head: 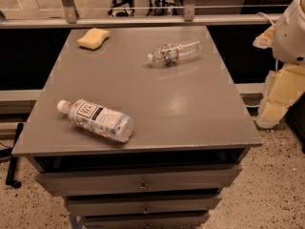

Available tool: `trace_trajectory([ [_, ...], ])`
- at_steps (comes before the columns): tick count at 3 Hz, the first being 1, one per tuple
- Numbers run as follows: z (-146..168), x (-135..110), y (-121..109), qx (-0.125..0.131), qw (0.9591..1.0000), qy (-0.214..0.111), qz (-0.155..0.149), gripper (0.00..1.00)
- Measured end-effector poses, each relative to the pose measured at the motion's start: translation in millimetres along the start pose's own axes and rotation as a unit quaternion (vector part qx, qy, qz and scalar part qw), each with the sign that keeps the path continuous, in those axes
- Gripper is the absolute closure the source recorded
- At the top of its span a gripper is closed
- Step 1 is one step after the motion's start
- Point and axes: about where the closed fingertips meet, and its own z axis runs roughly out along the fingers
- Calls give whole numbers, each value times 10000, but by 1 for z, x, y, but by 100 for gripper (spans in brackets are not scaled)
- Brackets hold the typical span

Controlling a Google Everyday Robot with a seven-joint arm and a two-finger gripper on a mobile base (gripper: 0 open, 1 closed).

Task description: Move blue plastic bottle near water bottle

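The blue plastic bottle [97, 120] lies on its side at the front left of the grey table top [157, 94]. Its white cap points left and its pale label carries a dark square logo. The water bottle [175, 52], clear and ribbed with a small colourful band, lies on its side at the back centre-right, cap pointing left. The two bottles are far apart. A white rounded part of my arm [291, 30] shows at the right edge, off the table. My gripper is in view there too, open.
A yellow sponge [93, 37] lies at the back left corner. The table is a drawer cabinet with drawers [140, 182] below its front edge. The pale pieces [281, 97] to the right are my gripper's fingers. A rail [143, 20] runs behind the table.
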Motion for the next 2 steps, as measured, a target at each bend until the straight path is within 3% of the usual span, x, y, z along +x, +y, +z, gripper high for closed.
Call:
trace_trajectory([
  [1, 0, 0, 0, 1, 10000, 0, 0, 0],
  [2, 18, -29, 1, -74, 9989, -462, 17, 0],
])
